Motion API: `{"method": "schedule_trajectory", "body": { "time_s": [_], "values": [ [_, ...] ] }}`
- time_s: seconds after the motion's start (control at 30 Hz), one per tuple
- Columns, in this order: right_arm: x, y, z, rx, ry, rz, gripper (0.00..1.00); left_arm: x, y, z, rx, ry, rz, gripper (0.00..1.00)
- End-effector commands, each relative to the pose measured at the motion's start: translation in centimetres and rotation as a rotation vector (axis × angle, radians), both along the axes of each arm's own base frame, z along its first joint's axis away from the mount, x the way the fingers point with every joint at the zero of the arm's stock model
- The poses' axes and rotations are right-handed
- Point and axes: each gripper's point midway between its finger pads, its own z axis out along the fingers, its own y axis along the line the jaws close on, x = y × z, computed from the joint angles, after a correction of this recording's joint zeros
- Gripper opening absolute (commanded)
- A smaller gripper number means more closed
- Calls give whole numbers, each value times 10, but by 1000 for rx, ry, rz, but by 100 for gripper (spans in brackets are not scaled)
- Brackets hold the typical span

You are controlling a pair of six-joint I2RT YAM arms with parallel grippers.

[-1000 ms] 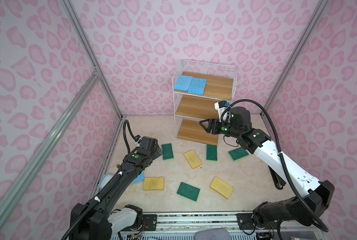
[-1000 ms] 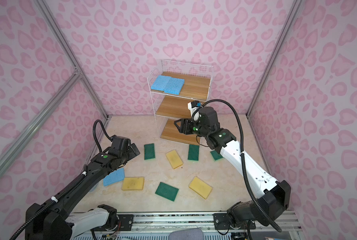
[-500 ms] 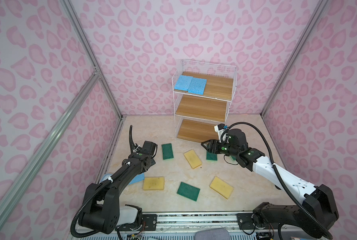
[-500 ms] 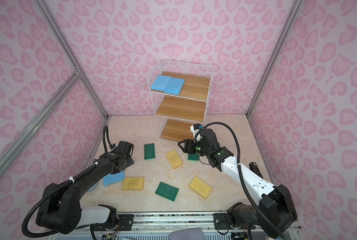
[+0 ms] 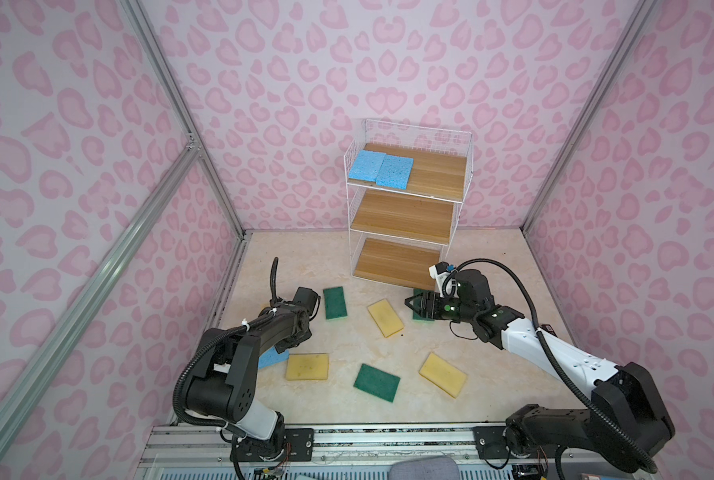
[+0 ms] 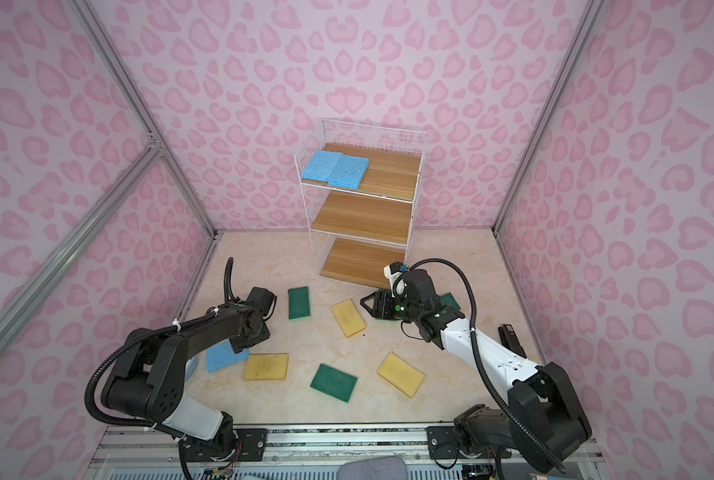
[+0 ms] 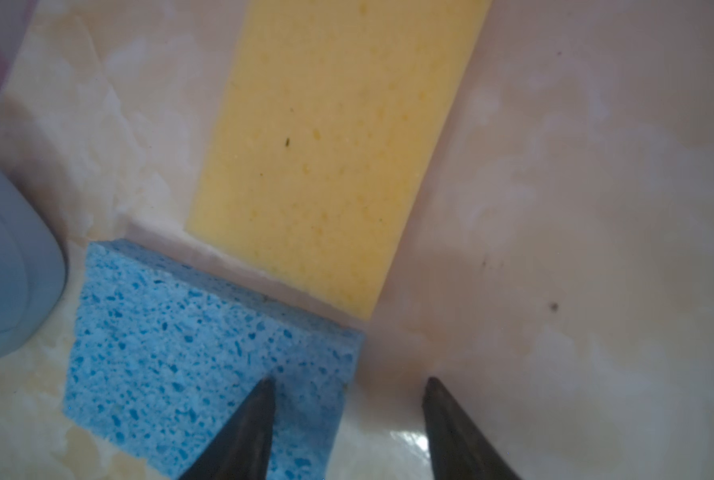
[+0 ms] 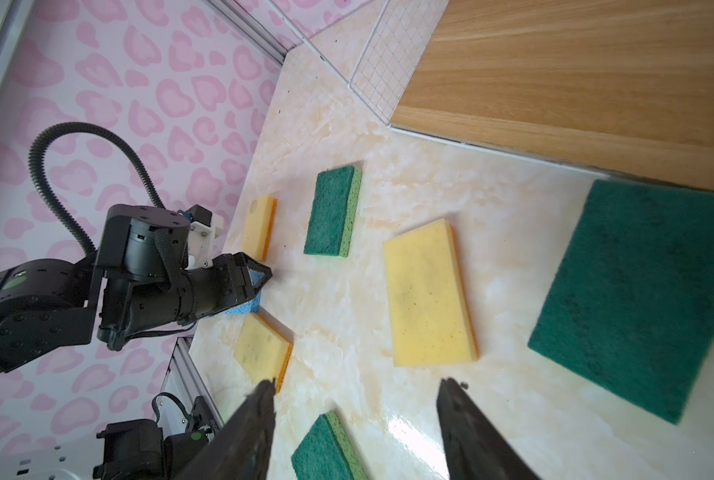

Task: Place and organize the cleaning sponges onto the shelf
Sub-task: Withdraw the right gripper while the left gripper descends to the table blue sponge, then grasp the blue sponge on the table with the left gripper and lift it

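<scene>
Walls (image 5: 263, 83): pale lilac, scattered with darker pink leopard blotches.
Floor (image 5: 471, 345): glossy cream, marbled with beige.
Shelf (image 5: 405, 214): white wire grid; boards light brown, wood-grained.
Top-board sponges (image 5: 380, 168), two: light blue, darker speckle.
Blue sponge (image 7: 180, 332) under the left gripper (image 7: 347, 379): same speckled blue.
Yellow sponge (image 7: 326, 145) beyond those tips: pale yellow, finely pitted.
Near green sponge (image 8: 637, 299) beside the right gripper (image 8: 356, 380): dark green.
Second yellow sponge (image 8: 428, 295) ahead of it: pale yellow face, orange edge.
Far green sponge (image 8: 334, 212): dark green top, lighter green base.
Both grippers: black.
</scene>
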Motion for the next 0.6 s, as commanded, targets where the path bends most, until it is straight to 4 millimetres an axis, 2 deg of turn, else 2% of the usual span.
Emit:
{"method": "schedule_trajectory", "body": {
  "time_s": [0.0, 0.03, 0.2, 0.23, 0.4, 0.57],
  "values": [
    [3, 1, 3, 18, -17, 8, 63, -5, 4, -5, 15, 20, 6, 49],
    [4, 2, 2, 19, -15, 9, 63, -5, 4, -6, 15, 19, 8, 47],
    [5, 3, 0, 16, -6, 13, 63, -5, 3, -6, 14, 26, 2, 7],
    [5, 3, 0, 14, -6, 12, 63, -4, 3, -6, 13, 23, 3, 4],
    [6, 1, -1, 4, -3, 7, 63, -2, 0, 2, -1, 4, -9, 4],
    [7, 0, -3, 8, 6, 3, 64, 11, -20, 33, -130, -93, -37, 4]
  ]
}}
